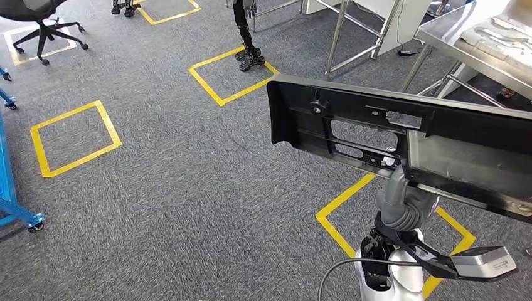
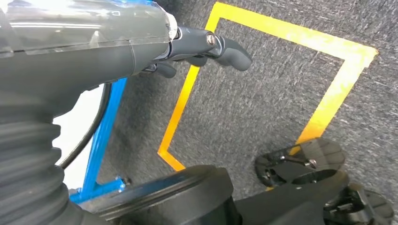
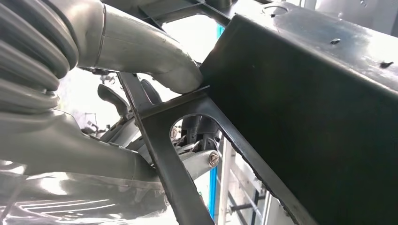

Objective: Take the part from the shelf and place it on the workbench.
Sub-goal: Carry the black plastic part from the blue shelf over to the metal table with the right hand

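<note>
Head view: long black part (image 1: 401,144) carried above the carpet (image 1: 188,188), gripped from below by the right hand (image 1: 401,200), fingers closed on its lower edge. Long axis running crosswise, one end reaching left past the hand, the other cut off by the picture edge on the worktop side. Steel worktop (image 1: 464,37) beyond and above the part, well apart from it; probably still some way to carry.

Left wrist view: left hand (image 2: 206,49) hanging over the carpet (image 2: 263,93) by a yellow tape square (image 2: 347,79), fingers open and empty, far from the part.

Right wrist view: right hand (image 3: 155,61) clamped on a thin rib of the part (image 3: 319,103), thumb pressed to its edge. Clearly the nearer hand for the set-down.
</note>
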### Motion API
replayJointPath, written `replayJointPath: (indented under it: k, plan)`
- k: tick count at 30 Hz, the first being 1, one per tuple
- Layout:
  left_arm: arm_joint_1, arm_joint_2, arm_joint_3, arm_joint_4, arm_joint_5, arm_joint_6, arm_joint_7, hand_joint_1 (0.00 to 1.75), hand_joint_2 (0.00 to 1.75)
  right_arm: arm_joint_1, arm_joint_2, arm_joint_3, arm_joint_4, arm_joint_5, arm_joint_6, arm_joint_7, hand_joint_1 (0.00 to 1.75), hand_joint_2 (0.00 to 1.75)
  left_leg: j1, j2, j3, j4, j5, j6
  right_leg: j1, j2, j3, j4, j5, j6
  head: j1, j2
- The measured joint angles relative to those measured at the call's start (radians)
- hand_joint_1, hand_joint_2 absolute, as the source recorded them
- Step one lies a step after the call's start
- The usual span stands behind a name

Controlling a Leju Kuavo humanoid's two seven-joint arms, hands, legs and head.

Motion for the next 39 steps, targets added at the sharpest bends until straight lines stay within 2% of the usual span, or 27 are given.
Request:
replayJointPath:
  k: [1,2,3,5,7,8,9,10,12,14,16,18,20,22,23,24,25,27,29,31,32,33,34,36,37,38,39]
  plan:
    - [-0.003,-0.001,0.0,0.0,-0.001,-0.001,0.0,0.0,1.75,0.001,-0.001,0.0,0.0,0.0,-0.001,-0.001,1.75,1.75,0.0,0.011,0.002,-0.003,0.003,0.006,-0.003,0.007,-0.003,-0.001,0.001,0.007,0.0,0.0]
    - [-0.004,-0.001,0.0,0.0,-0.003,-0.002,-0.001,0.0,1.75,0.002,-0.003,0.0,-0.001,0.0,-0.002,-0.002,1.75,1.75,0.001,0.024,0.004,-0.007,0.006,0.013,-0.003,-0.005,-0.008,0.007,-0.004,0.012,0.0,0.0]
    - [-0.005,-0.001,0.0,0.0,-0.005,-0.002,0.0,0.0,1.75,0.002,-0.004,0.0,-0.002,-0.001,-0.003,-0.003,1.75,1.75,0.003,0.038,0.007,-0.012,0.009,0.018,0.0,-0.032,-0.02,0.032,-0.019,0.017,0.0,0.0]
    - [-0.002,-0.001,0.0,0.0,-0.008,-0.004,0.0,0.0,1.75,0.004,-0.006,0.0,-0.003,-0.001,-0.004,-0.005,1.75,1.75,0.002,0.068,0.01,-0.018,0.01,0.025,0.003,-0.105,-0.076,0.144,-0.077,0.024,0.0,0.0]
    - [0.001,0.001,0.0,0.0,-0.009,-0.006,0.001,0.0,1.75,0.008,-0.007,0.0,-0.003,-0.001,-0.004,-0.005,1.75,1.75,-0.002,0.098,0.01,-0.018,0.006,0.027,-0.001,-0.134,-0.143,0.27,-0.124,0.029,0.0,0.0]
    - [0.002,0.001,0.001,0.0,-0.009,-0.007,0.001,0.0,1.75,0.011,-0.008,0.0,-0.002,-0.001,-0.004,-0.005,1.75,1.75,-0.002,0.113,0.011,-0.017,0.004,0.026,-0.002,-0.138,-0.154,0.291,-0.122,0.03,0.0,0.0]
    - [0.002,0.002,0.001,0.0,-0.01,-0.008,0.002,0.0,1.75,0.012,-0.009,0.0,-0.002,-0.001,-0.004,-0.005,1.75,1.75,-0.003,0.127,0.013,-0.017,0.002,0.025,-0.003,-0.142,-0.143,0.269,-0.101,0.03,0.0,0.0]
    - [0.002,0.002,0.001,0.0,-0.01,-0.009,0.003,0.0,1.75,0.013,-0.009,0.0,-0.003,-0.001,-0.004,-0.005,1.75,1.75,-0.003,0.139,0.017,-0.017,-0.001,0.023,-0.002,-0.151,-0.108,0.206,-0.067,0.028,0.0,0.0]
    - [0.002,0.002,0.001,0.0,-0.01,-0.009,0.004,0.0,1.75,0.01,-0.01,0.0,-0.003,-0.002,-0.004,-0.005,1.75,1.75,-0.006,0.16,0.026,-0.017,-0.008,0.016,0.006,-0.191,-0.026,0.056,-0.015,0.017,0.0,0.0]
    - [0.001,0.002,0.001,0.0,-0.01,-0.009,0.004,0.0,1.75,0.008,-0.01,0.0,-0.003,-0.002,-0.004,-0.005,1.75,1.75,-0.009,0.176,0.032,-0.017,-0.015,0.006,0.015,-0.21,0.008,-0.007,-0.006,0.003,0.0,0.0]
    - [-0.001,0.002,0.001,0.0,-0.01,-0.009,0.005,0.0,1.75,0.008,-0.01,-0.001,-0.006,-0.002,-0.004,-0.006,1.75,1.75,-0.01,0.192,0.039,-0.02,-0.02,-0.006,0.016,-0.187,0.008,-0.01,-0.005,-0.009,0.0,0.0]
    - [-0.003,0.002,0.001,0.0,-0.01,-0.009,0.005,0.0,1.75,0.008,-0.011,-0.001,-0.009,-0.002,-0.004,-0.006,1.75,1.75,-0.008,0.166,0.037,0.004,-0.041,-0.017,0.01,-0.164,0.014,-0.018,-0.002,-0.02,0.0,0.0]
    - [-0.002,0.002,0.001,0.0,-0.01,-0.009,0.004,0.0,1.75,0.005,-0.011,0.0,-0.011,-0.002,-0.004,-0.005,1.75,1.75,-0.004,0.113,-0.007,0.108,-0.098,-0.024,0.006,-0.143,0.019,-0.022,0.0,-0.028,0.0,0.0]
    - [-0.003,0.003,0.001,0.0,-0.012,-0.008,0.005,0.0,1.75,0.004,-0.01,0.0,-0.011,-0.002,-0.004,-0.004,1.75,1.75,-0.002,0.092,-0.077,0.245,-0.151,-0.026,0.008,-0.12,0.019,-0.02,-0.002,-0.032,0.0,0.0]
    - [-0.005,0.004,0.001,0.0,-0.013,-0.008,0.005,0.0,1.75,0.004,-0.01,0.0,-0.011,-0.001,-0.004,-0.004,1.75,1.75,-0.002,0.09,-0.097,0.277,-0.151,-0.026,0.009,-0.107,0.02,-0.018,-0.003,-0.033,0.0,0.0]
    - [-0.006,0.005,0.002,0.0,-0.015,-0.008,0.006,0.0,1.75,0.004,-0.01,0.0,-0.011,-0.001,-0.004,-0.004,1.75,1.75,-0.002,0.088,-0.099,0.271,-0.131,-0.025,0.01,-0.091,0.022,-0.016,-0.004,-0.033,0.0,0.0]
    - [-0.005,0.006,0.002,0.0,-0.016,-0.008,0.007,0.0,1.75,0.005,-0.01,0.0,-0.011,0.0,-0.004,-0.004,1.75,1.75,-0.002,0.083,-0.081,0.222,-0.092,-0.021,0.01,-0.075,0.024,-0.014,-0.006,-0.032,0.0,0.0]
    - [-0.001,0.009,0.002,0.0,-0.017,-0.007,0.008,0.0,1.75,0.004,-0.01,0.0,-0.011,0.0,-0.003,-0.004,1.75,1.75,-0.001,0.035,-0.028,0.08,-0.016,-0.011,0.009,-0.047,0.026,-0.01,-0.01,-0.028,0.0,0.0]
    - [0.002,0.012,0.002,0.001,-0.018,-0.006,0.009,0.0,1.75,0.004,-0.01,0.0,-0.011,0.0,-0.003,-0.003,1.75,1.75,-0.001,-0.008,0.002,0.0,0.007,-0.004,0.004,-0.023,0.017,-0.006,-0.009,-0.017,0.0,0.0]
    - [-0.001,0.012,0.002,0.001,-0.018,-0.005,0.01,0.0,1.75,0.004,-0.01,0.0,-0.012,0.0,-0.003,0.0,1.75,1.75,-0.003,0.0,0.009,-0.013,0.004,-0.001,-0.001,0.0,0.008,-0.007,-0.004,-0.002,0.0,0.0]
    - [-0.003,0.011,0.002,0.001,-0.019,-0.005,0.01,0.0,1.75,0.004,-0.01,0.0,-0.014,0.0,-0.003,0.001,1.75,1.75,-0.001,0.011,0.012,-0.018,0.006,0.003,-0.001,0.001,0.006,-0.005,-0.006,0.004,0.0,0.0]
    - [-0.004,0.01,0.002,0.001,-0.021,-0.004,0.01,0.0,1.75,0.002,-0.01,-0.001,-0.016,0.0,-0.003,0.001,1.75,1.75,0.002,0.025,0.016,-0.025,0.009,0.008,0.001,-0.016,0.0,0.009,-0.015,0.008,0.0,0.0]
    - [-0.004,0.009,0.002,0.001,-0.023,-0.004,0.011,0.0,1.75,-0.001,-0.01,-0.001,-0.018,-0.001,-0.003,0.002,1.75,1.75,0.005,0.04,0.02,-0.031,0.011,0.013,0.004,-0.045,-0.017,0.043,-0.035,0.012,0.0,0.0]
    - [0.0,0.009,0.003,0.001,-0.027,-0.002,0.013,0.0,1.75,-0.007,-0.011,-0.001,-0.019,-0.001,-0.003,0.003,1.75,1.75,0.005,0.071,0.024,-0.036,0.01,0.018,0.004,-0.113,-0.082,0.168,-0.096,0.019,0.0,0.0]
    - [0.001,0.009,0.003,0.001,-0.028,-0.002,0.014,0.0,1.75,-0.007,-0.011,-0.001,-0.018,-0.001,-0.003,0.004,1.75,1.75,0.004,0.087,0.024,-0.035,0.008,0.018,0.001,-0.129,-0.117,0.233,-0.12,0.023,0.0,0.0]
    - [0.002,0.01,0.003,0.001,-0.028,-0.001,0.015,0.0,1.75,-0.007,-0.011,-0.001,-0.018,-0.001,-0.002,0.004,1.75,1.75,0.003,0.102,0.025,-0.035,0.005,0.017,-0.002,-0.136,-0.139,0.272,-0.127,0.027,0.0,0.0]
    - [0.002,0.011,0.003,0.001,-0.029,-0.001,0.016,0.0,1.75,-0.006,-0.012,-0.001,-0.017,-0.001,-0.002,0.004,1.75,1.75,0.003,0.116,0.027,-0.034,0.002,0.016,-0.005,-0.14,-0.14,0.273,-0.114,0.03,0.001,0.0]
